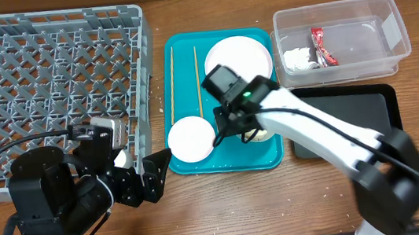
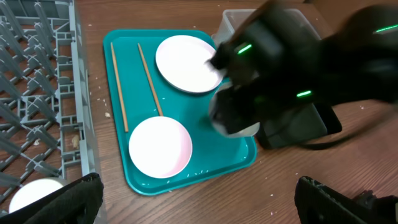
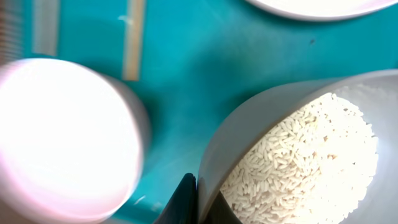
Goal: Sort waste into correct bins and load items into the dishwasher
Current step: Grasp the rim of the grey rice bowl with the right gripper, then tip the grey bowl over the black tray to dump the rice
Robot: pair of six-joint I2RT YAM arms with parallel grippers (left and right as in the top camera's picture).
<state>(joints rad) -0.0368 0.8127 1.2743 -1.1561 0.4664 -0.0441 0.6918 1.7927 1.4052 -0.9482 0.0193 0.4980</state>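
Pale rice bowl [image 3: 298, 155]: rim pinched in right gripper [image 3: 198, 200]. Black tray [image 1: 374, 106] lies just right, past teal tray [image 1: 234, 158] edge. Left gripper [image 2: 199, 205] apart, farther off.

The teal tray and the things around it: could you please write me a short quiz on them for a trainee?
1. True or false: the red wrapper lies inside the clear tub.
2. What is in the bowl whose rim sits between the fingers of the right gripper? A) rice B) water C) nothing
3. Fill in: ___ chopsticks lie on the teal tray.

Key: 1 true; 2 A; 3 two.
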